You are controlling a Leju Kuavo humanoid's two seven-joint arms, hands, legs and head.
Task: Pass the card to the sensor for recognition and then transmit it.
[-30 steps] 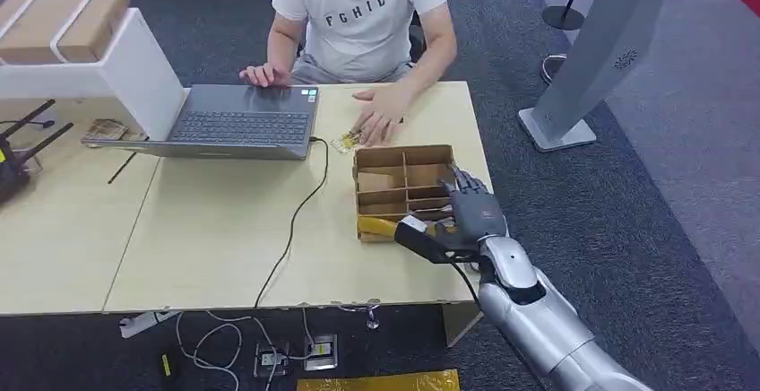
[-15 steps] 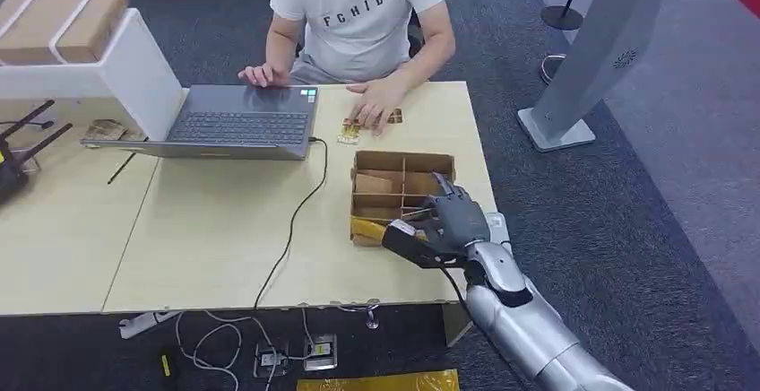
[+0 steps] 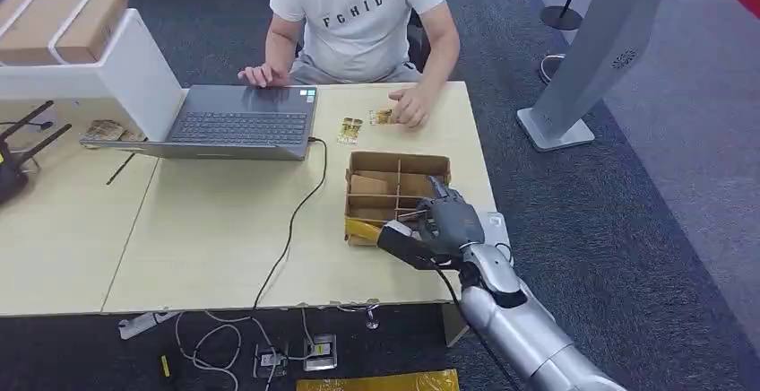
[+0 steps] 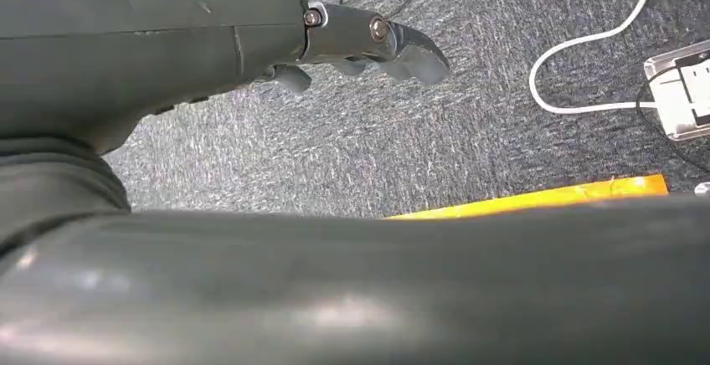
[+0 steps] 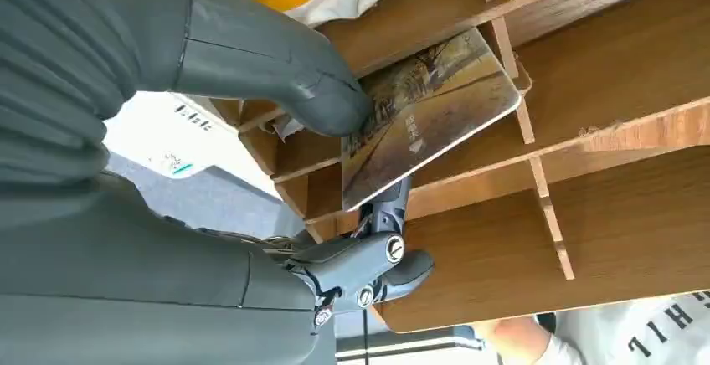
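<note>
- The right robot hand (image 3: 445, 223) is over the near right part of the box (image 3: 362, 169), thumb and fingers pinching a card (image 5: 431, 114) above the dividers.
- The box sits on the tabletop (image 3: 215, 230), right of the laptop (image 3: 235, 120).
- Two more cards (image 3: 349, 129) lie on the far side of the tabletop; a person's hand (image 3: 411, 105) rests on one.
- The left robot hand (image 4: 352, 47) hangs over the carpet, fingers curled, holding nothing.
</note>
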